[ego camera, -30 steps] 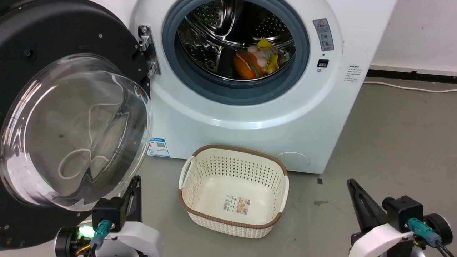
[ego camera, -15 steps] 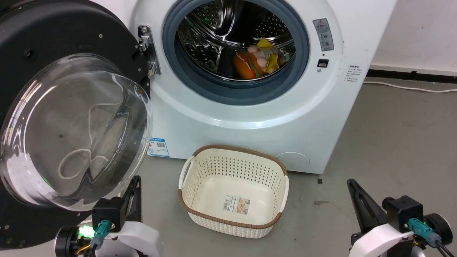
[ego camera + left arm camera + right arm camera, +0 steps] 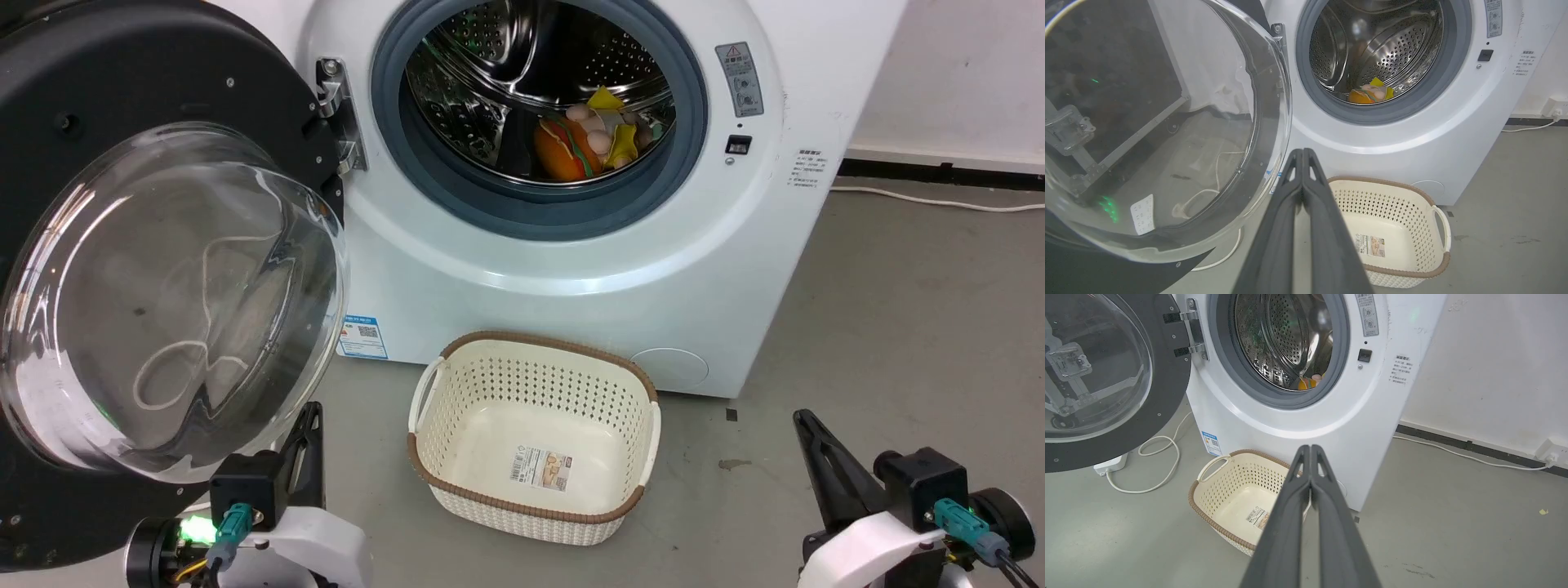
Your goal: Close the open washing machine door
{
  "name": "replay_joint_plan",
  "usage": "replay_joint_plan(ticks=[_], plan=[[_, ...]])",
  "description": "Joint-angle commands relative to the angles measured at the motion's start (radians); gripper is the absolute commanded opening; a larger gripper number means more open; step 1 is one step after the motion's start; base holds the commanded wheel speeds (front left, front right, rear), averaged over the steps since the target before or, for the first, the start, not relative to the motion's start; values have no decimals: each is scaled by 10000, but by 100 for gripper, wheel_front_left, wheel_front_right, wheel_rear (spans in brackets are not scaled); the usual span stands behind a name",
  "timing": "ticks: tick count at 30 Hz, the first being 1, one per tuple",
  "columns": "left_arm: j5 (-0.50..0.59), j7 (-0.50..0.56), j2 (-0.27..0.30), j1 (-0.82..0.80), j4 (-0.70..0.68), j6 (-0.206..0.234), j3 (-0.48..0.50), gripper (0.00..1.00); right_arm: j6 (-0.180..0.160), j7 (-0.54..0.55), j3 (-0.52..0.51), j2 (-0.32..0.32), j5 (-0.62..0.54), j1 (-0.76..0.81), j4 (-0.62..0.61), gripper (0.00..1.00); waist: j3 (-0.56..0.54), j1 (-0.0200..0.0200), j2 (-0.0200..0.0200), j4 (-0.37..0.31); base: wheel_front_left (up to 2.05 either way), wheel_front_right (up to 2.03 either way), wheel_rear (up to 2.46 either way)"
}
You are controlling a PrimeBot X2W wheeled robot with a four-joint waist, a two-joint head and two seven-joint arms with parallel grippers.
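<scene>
Head view: the washing machine door (image 3: 163, 294) was seen swung wide open, hinged at the left of the washing machine (image 3: 571, 278). The left gripper (image 3: 1303, 152) and right gripper (image 3: 1310, 448) were held low, fingers pressed together (nothing between them), the left just beside the door. A basket (image 3: 531, 523) was set before the machine.

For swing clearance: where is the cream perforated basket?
In the head view's lower middle, the basket sits before the white washing machine, right of its open black-rimmed door.
</scene>
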Motion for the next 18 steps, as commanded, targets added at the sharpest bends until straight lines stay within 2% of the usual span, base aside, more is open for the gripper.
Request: replay_joint_plan(ticks=[1,18], plan=[[0,0,0,0,0,0,0,100,0,0,0,0,0,0,0,100,0,0,-1,0,0,0,0],[-158,-282,0,-61,77,75,-188,100,1,-282,-175,4,170,44,51,100,-3,0,-1,124,0,0,0]])
